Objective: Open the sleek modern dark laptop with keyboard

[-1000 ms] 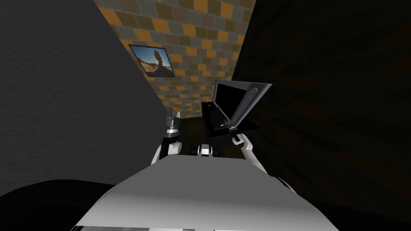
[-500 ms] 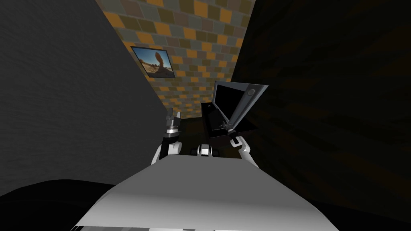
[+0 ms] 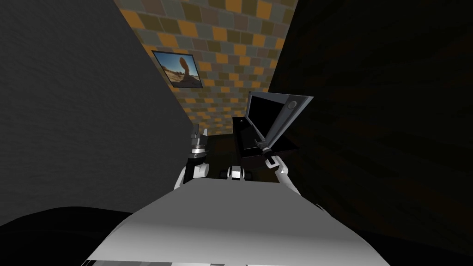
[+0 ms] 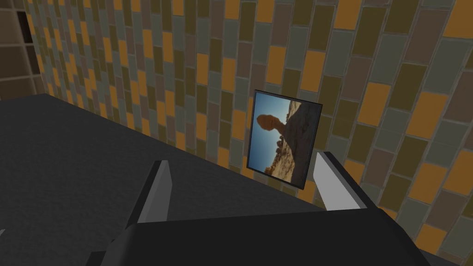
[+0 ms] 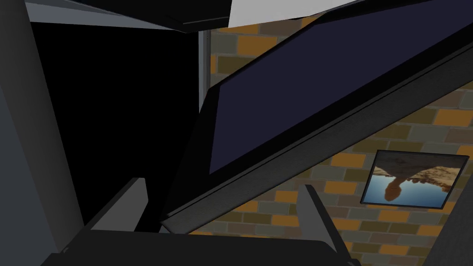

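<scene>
The dark laptop [image 3: 264, 116] stands open on a dark surface, its black screen raised and the lid's grey back [image 3: 290, 113] turned to the right. My right gripper [image 3: 262, 145] is at the lid's near edge. In the right wrist view the right gripper [image 5: 221, 203] is open. The lid's edge [image 5: 295, 152] passes between the fingers with a gap on both sides. My left gripper [image 3: 199, 133] is raised to the left of the laptop, well apart from it. The left gripper [image 4: 245, 184] is open with nothing between its fingers.
A dark grey wall [image 3: 92, 115] closes in on the left and a very dark wall [image 3: 379, 120] on the right. Straight ahead is a brick wall in orange and grey with a framed picture [image 3: 179, 69]. The laptop's base [image 3: 247, 138] lies low between them.
My right gripper's fingers have opened off the lid's edge. The lid stays raised. The left arm has not moved, and the head view has shifted slightly.
</scene>
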Available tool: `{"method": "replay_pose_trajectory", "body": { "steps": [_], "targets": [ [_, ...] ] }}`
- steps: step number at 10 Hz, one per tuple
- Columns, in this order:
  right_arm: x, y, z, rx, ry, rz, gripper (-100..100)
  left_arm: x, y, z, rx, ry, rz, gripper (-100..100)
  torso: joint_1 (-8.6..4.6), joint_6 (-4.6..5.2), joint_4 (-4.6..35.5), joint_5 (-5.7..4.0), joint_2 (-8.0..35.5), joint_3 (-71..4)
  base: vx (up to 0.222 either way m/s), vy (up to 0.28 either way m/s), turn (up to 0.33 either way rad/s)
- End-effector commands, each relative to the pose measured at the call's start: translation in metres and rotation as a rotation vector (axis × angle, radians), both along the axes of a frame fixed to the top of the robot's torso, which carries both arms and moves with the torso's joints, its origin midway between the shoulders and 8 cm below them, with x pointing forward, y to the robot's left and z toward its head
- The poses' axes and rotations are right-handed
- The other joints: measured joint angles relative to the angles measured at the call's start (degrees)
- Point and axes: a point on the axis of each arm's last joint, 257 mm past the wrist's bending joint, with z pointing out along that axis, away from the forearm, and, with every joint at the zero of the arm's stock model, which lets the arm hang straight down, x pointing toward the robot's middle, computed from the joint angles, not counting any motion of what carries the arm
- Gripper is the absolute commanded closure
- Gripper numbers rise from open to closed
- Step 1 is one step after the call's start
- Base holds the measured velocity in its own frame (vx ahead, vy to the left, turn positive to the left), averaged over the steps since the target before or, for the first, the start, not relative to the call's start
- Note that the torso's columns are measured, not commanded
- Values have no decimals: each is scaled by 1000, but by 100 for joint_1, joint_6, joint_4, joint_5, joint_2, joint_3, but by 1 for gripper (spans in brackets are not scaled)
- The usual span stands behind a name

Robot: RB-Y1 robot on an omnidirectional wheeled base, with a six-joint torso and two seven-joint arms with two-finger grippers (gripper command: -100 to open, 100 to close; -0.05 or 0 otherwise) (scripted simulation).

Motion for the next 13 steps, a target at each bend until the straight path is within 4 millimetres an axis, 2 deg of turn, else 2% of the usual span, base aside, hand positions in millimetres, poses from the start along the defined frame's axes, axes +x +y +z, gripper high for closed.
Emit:
{"method": "replay_pose_trajectory", "body": {
  "steps": [1,6,7,8,13],
  "targets": [
    [15,-11,11,3,4,-20,-100,0,0,0,0,0,0,0,-13,7,5,-2,6,4,-73,3,52],
    [38,-30,40,6,1,-57,-100,0,0,0,0,0,0,0,-12,8,1,0,-11,-7,-68,0,58],
    [35,-25,38,4,0,-50,-100,0,0,0,0,0,0,0,-10,6,1,0,-12,-8,-28,2,14],
    [36,-26,38,6,1,-53,0,0,0,0,0,0,0,0,-13,9,-2,-1,-21,-12,-6,1,-3],
    [36,-26,38,6,1,-53,0,0,0,0,0,0,0,0,-13,7,2,-1,-9,-6,0,0,0]
  ]
}}
